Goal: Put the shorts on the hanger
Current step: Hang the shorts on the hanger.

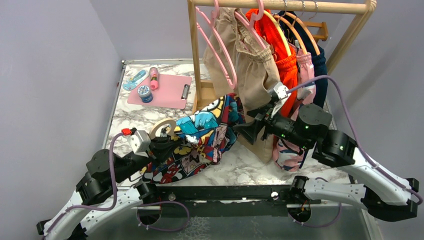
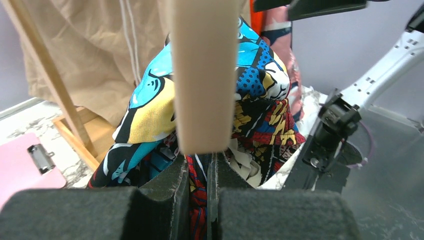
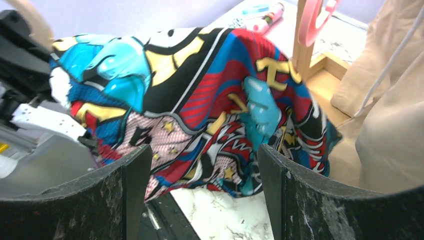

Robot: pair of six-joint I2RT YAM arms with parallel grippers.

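The comic-print shorts (image 1: 202, 137) hang in a bunch above the marble table, between the two arms. My left gripper (image 1: 161, 146) is shut on a red fold of the shorts (image 2: 198, 200). The cream hanger (image 2: 202, 75) rises straight from its fingertips; I cannot tell whether it is pinched too. The hanger's hook (image 1: 162, 127) curls just above that gripper. My right gripper (image 1: 246, 131) stands open at the shorts' right end, its fingers (image 3: 135, 175) spread wide and the shorts (image 3: 200, 100) just beyond them, with nothing between them. The hanger hook (image 3: 35, 22) shows at the far left.
A wooden clothes rack (image 1: 194, 55) stands behind, carrying pink hangers (image 1: 220, 47), plain beige shorts (image 1: 250, 65) and an orange garment (image 1: 280, 55), all close to my right arm. A pink clipboard (image 1: 165, 90), a blue jar (image 1: 144, 93) and a pink tube (image 1: 154, 78) lie at the back left.
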